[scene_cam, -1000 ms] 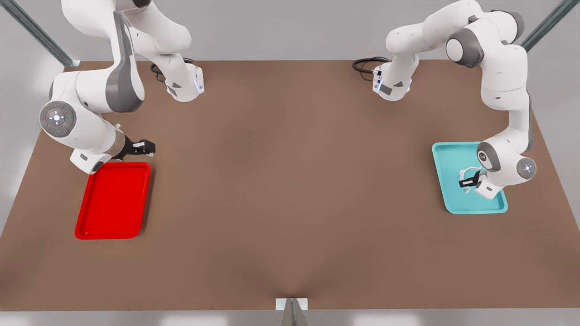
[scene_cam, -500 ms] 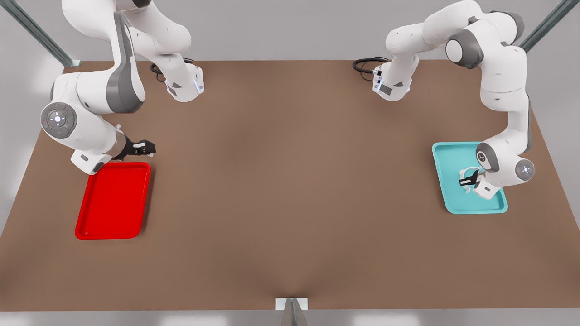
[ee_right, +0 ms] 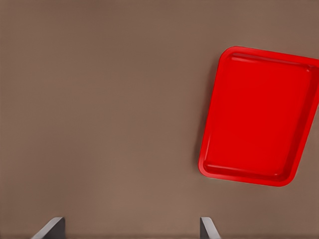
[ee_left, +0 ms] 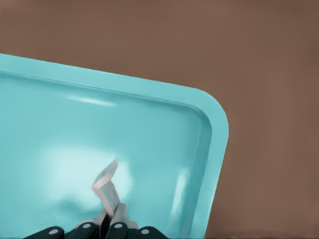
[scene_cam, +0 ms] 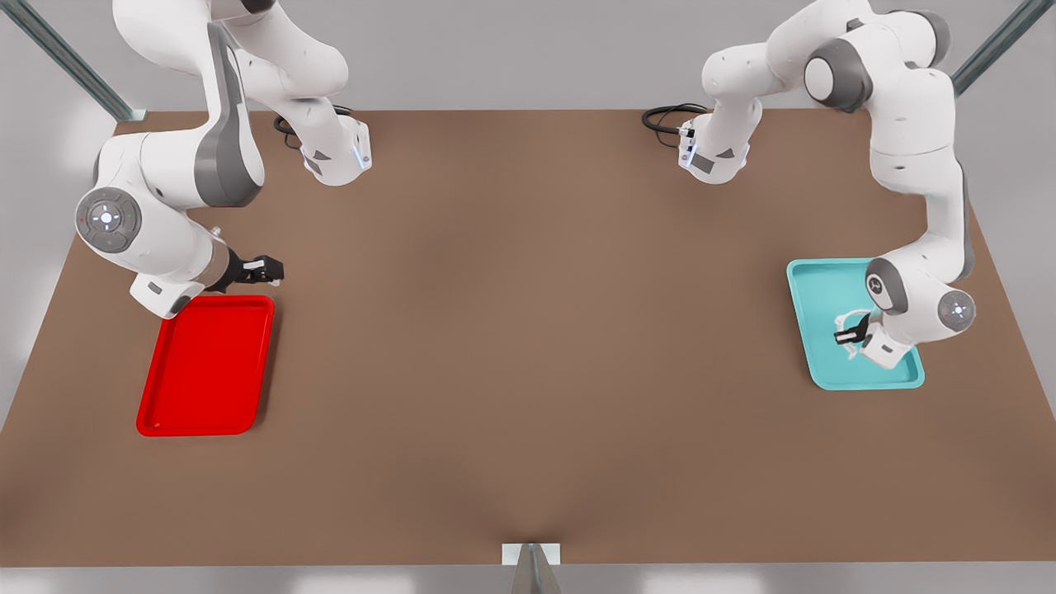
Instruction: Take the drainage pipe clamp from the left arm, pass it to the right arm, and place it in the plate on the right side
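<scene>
Left gripper (scene_cam: 845, 337) is down inside the teal tray (scene_cam: 813, 285), fingers (ee_left: 117, 219) pressed together on the white pipe clamp (ee_left: 106, 187). The clamp sits within the teal tray near its middle; whether it rests on the tray floor or is lifted clear cannot be told. Right gripper (scene_cam: 266, 268) waits above the brown table (scene_cam: 528, 346), well apart from the teal tray and just beside the far edge of the red plate (scene_cam: 206, 363); its fingers (ee_right: 50, 229) stand wide apart, holding nothing.
</scene>
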Action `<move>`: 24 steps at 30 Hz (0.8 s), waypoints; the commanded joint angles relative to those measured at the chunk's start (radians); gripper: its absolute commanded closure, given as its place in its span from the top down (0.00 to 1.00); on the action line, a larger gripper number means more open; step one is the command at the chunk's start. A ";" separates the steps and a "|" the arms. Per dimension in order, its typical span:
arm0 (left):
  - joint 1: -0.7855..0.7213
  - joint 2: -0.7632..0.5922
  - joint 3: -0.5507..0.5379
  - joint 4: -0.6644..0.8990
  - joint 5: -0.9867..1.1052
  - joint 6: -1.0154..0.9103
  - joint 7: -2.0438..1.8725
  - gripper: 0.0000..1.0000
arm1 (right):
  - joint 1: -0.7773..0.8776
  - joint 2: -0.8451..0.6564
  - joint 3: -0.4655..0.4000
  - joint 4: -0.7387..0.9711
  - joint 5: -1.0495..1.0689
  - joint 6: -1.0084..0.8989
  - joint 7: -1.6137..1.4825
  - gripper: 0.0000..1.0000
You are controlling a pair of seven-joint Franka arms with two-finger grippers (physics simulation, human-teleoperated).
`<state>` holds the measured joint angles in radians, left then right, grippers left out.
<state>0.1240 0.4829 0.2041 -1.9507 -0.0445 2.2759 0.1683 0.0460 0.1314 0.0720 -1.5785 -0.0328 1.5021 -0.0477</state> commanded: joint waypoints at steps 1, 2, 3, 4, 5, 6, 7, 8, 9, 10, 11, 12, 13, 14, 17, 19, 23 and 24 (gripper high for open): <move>-0.076 -0.059 -0.002 0.003 -0.001 -0.113 -0.375 0.21 | 0.000 -0.001 0.000 0.000 0.001 0.003 -0.001 1.00; -0.119 -0.069 -0.003 0.010 0.002 -0.115 -0.473 0.21 | 0.002 -0.001 0.000 0.000 0.001 0.003 -0.001 1.00; -0.127 -0.063 -0.015 0.067 0.002 -0.176 -0.524 0.21 | 0.002 -0.003 0.000 0.000 0.001 0.003 -0.001 1.00; -0.138 -0.034 -0.028 0.196 0.002 -0.329 -0.596 0.21 | 0.000 -0.003 0.000 -0.002 0.001 0.001 -0.001 1.00; -0.176 -0.027 -0.057 0.262 0.002 -0.372 -0.706 0.21 | 0.002 -0.003 0.000 -0.002 0.001 0.003 -0.001 1.00; -0.219 -0.018 -0.071 0.288 0.005 -0.377 -0.826 0.21 | 0.000 -0.003 0.000 -0.002 0.001 0.003 -0.001 1.00; -0.293 0.014 -0.075 0.345 -0.003 -0.397 -1.025 0.21 | 0.002 -0.003 0.000 -0.002 0.001 0.003 -0.001 1.00; -0.329 0.059 -0.114 0.401 -0.005 -0.403 -1.191 0.21 | 0.002 -0.003 0.000 -0.002 -0.001 0.003 -0.001 1.00; -0.334 0.075 -0.146 0.418 -0.003 -0.401 -1.263 0.21 | 0.002 -0.001 0.000 -0.002 -0.001 0.006 0.000 1.00; -0.340 0.097 -0.196 0.456 0.000 -0.403 -1.418 0.21 | 0.003 0.005 0.002 -0.005 -0.009 0.006 -0.011 1.00; -0.359 0.155 -0.246 0.536 0.002 -0.401 -1.604 0.21 | 0.009 0.013 0.003 -0.005 -0.009 0.007 -0.028 1.00; -0.379 0.175 -0.259 0.585 0.000 -0.401 -1.766 0.21 | 0.025 0.024 0.011 -0.003 -0.010 0.017 -0.028 1.00; -0.386 0.216 -0.305 0.641 0.002 -0.395 -1.920 0.21 | 0.052 0.042 0.012 0.005 -0.006 0.023 -0.028 1.00; -0.395 0.253 -0.327 0.700 0.003 -0.391 -2.053 0.21 | 0.072 0.060 0.015 0.009 -0.002 0.026 -0.028 1.00; -0.397 0.261 -0.394 0.730 0.000 -0.332 -2.383 0.21 | 0.163 0.126 0.015 0.051 0.028 0.043 -0.009 1.00; -0.420 0.263 -0.430 0.748 0.005 -0.289 -2.652 0.21 | 0.190 0.160 0.017 0.080 0.031 0.063 -0.008 1.00; -0.437 0.316 -0.483 0.806 0.005 -0.196 -3.017 0.21 | 0.268 0.195 0.017 0.077 0.040 0.159 0.017 1.00; -0.441 0.322 -0.482 0.808 0.005 -0.188 -3.018 0.21 | 0.288 0.200 0.017 0.075 0.042 0.187 0.043 1.00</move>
<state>-0.3154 0.8006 -0.2723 -1.1476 -0.0391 2.0080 -1.4064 0.3225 0.3268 0.0888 -1.5047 0.0021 1.6040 -0.0496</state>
